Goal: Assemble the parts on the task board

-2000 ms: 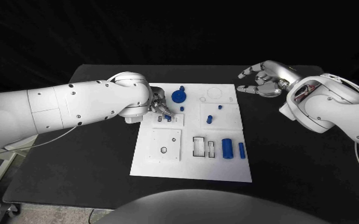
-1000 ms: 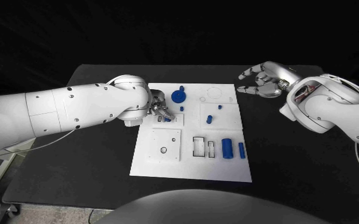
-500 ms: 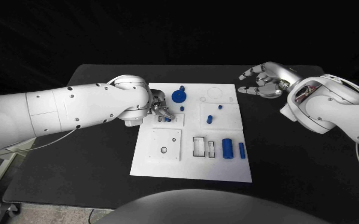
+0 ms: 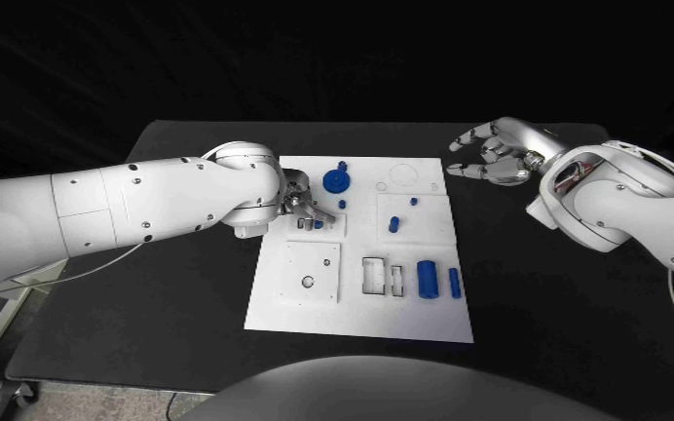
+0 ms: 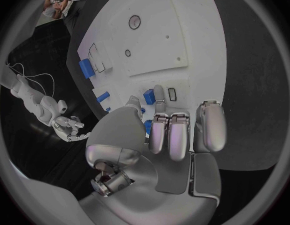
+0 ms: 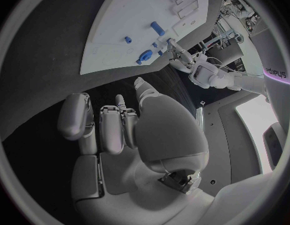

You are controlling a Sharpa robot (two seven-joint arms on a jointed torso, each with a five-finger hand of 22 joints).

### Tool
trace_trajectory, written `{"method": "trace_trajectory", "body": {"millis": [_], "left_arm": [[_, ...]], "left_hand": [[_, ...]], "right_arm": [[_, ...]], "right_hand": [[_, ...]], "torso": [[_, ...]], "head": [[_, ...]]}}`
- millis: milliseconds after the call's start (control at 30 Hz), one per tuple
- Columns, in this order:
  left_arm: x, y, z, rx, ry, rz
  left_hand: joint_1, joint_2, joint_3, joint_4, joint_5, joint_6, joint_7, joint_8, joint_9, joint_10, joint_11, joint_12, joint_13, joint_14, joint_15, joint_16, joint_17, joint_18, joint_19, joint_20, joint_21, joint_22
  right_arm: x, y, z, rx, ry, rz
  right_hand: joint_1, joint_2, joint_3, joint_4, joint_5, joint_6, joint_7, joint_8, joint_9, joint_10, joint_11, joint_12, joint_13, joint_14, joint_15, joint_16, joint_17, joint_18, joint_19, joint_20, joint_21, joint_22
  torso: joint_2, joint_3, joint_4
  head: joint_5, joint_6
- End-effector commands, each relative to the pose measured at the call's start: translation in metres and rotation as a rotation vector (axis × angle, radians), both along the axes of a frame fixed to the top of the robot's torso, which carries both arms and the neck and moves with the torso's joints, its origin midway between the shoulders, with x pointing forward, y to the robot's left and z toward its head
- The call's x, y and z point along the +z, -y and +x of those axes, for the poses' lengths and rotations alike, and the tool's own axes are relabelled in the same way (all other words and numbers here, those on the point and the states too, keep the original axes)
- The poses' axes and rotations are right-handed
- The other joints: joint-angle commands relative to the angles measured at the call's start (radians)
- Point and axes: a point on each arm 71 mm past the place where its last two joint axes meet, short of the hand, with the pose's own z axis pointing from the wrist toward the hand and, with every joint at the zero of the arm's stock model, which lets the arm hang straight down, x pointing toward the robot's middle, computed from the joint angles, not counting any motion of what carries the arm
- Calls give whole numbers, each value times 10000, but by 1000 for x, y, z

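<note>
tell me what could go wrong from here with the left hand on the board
The left hand works a small blue piece at the task board with its fingertips; the piece could slip or tip before it seats. Other blue pieces lie close by and might get knocked. The right hand hovers off the board, too far to steady anything.

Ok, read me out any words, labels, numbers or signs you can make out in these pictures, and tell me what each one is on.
"Sharpa": dark lettering by a purple light strip at the edge of the right wrist view, read sideways.
The task board carries no readable text.
The left hand and right hand show no readable markings.
</note>
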Motion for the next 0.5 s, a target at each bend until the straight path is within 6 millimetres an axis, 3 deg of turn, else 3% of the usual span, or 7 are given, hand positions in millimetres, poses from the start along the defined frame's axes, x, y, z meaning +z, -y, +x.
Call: {"method": "trace_trajectory", "body": {"millis": [33, 167, 500], "left_arm": [[-1, -1, 0, 3, -62, 28], [-1, -2, 1, 64, -36, 27], [-1, -3, 1, 170, 96, -90]], "left_hand": [[-410, 53, -239, -2, -56, 107, 48, -37, 19, 1095, 3, 23, 2628, 1049, 44, 24, 2629, 58, 23, 93, -12, 964], [-743, 165, -483, -9, -60, 447, -49, 205, 282, 1095, -68, 23, 2628, 1049, -4, 24, 2629, 40, 112, 70, 41, 1057], [-661, 282, -651, -38, -52, 570, -159, 552, 823, 1095, -168, 23, 2628, 1049, -92, 24, 2629, 19, 212, -8, 90, 1157]], "right_arm": [[-1, 0, 0, 22, -113, -60], [-2, 0, 0, 17, -131, -59], [-3, 1, 0, -8, -130, -41]], "right_hand": [[19, 73, -16, -63, 42, 77, -25, -34, -16, -71, -17, -58, 869, 315, 63, -45, -14, 203, -90, -3, -67, 1049], [18, 74, -18, -65, 64, 79, -24, -39, -24, -68, -16, -58, 870, 314, 62, -50, -19, 205, -93, -3, -80, 1045], [18, 79, -18, -66, 85, 80, -23, -44, -32, -76, -16, -69, 856, 313, 62, -57, -28, 208, -97, -3, -99, 1039]], "torso": [[-3, 3, 2], [-4, 0, -1], [0, 0, 5]], "head": [[-28, 1], [-29, 1], [-23, 1]]}}
